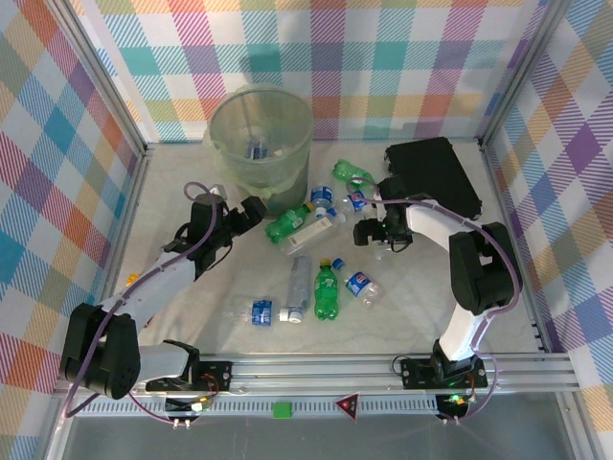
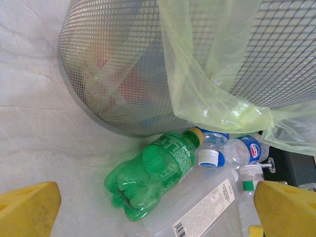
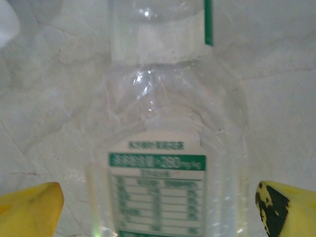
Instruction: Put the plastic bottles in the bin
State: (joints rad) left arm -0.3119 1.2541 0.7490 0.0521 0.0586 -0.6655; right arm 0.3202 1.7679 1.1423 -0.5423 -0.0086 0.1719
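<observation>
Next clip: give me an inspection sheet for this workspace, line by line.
Surface: pale marbled tabletop, no spills seen.
Job's things: bin upright at the far side, a few items inside; ten or so plastic bottles lying on the table between the arms.
Clutter: black case lying at the far right.
Grippers: left gripper jaws open, facing a green bottle beside the bin; right gripper jaws open astride a clear bottle.
Cables: cables run along both arms, no snag seen.
Surroundings: checked cloth walls on a metal frame.
</observation>
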